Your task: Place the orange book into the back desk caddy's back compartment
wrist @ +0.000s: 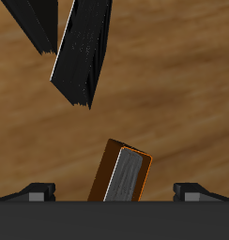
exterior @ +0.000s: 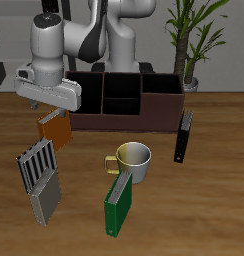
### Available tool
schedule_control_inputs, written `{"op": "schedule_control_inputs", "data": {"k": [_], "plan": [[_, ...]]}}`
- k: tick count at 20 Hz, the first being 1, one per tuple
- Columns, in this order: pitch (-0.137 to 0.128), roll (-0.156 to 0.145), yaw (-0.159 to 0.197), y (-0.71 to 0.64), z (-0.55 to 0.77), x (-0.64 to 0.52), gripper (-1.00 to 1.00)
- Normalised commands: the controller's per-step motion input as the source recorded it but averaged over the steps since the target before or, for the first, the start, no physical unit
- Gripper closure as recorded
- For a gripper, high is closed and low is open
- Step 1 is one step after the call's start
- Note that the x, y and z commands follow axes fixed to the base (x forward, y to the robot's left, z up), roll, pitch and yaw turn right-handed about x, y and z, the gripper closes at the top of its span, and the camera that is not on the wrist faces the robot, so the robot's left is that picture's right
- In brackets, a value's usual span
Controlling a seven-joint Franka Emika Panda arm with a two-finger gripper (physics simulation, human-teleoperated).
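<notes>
Orange book (wrist: 123, 174) sits between our wide-open, empty gripper (exterior: 54, 112) fingers, so we should descend centred on it before closing, caddy (exterior: 129, 103) just behind.

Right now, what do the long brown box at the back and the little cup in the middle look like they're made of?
The back desk caddy looks like dark wood with a matte finish: flat brown panels split it into open cells, though no grain shows in this render. The cup looks like glazed ceramic or enamel: pale, smooth walls with a soft sheen and a yellowish handle. Neither is certain from these pictures.
</notes>
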Motion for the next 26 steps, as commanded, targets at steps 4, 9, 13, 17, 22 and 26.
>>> {"op": "schedule_control_inputs", "data": {"k": [4, 9, 13, 17, 22, 26], "plan": [[0.009, -0.014, -0.025, -0.03, -0.17, -0.05, -1.0], [0.023, 0.023, -0.06, -0.02, -0.23, -0.04, -1.0], [0.014, -0.016, -0.015, -0.08, -0.21, 0.01, 1.0], [0.011, -0.016, -0.033, -0.08, -0.14, -0.01, 1.0], [0.022, 0.005, -0.015, -0.02, -0.12, 0.07, 1.0], [-0.005, 0.034, 0.038, 0.21, 0.06, 0.03, 1.0]]}}
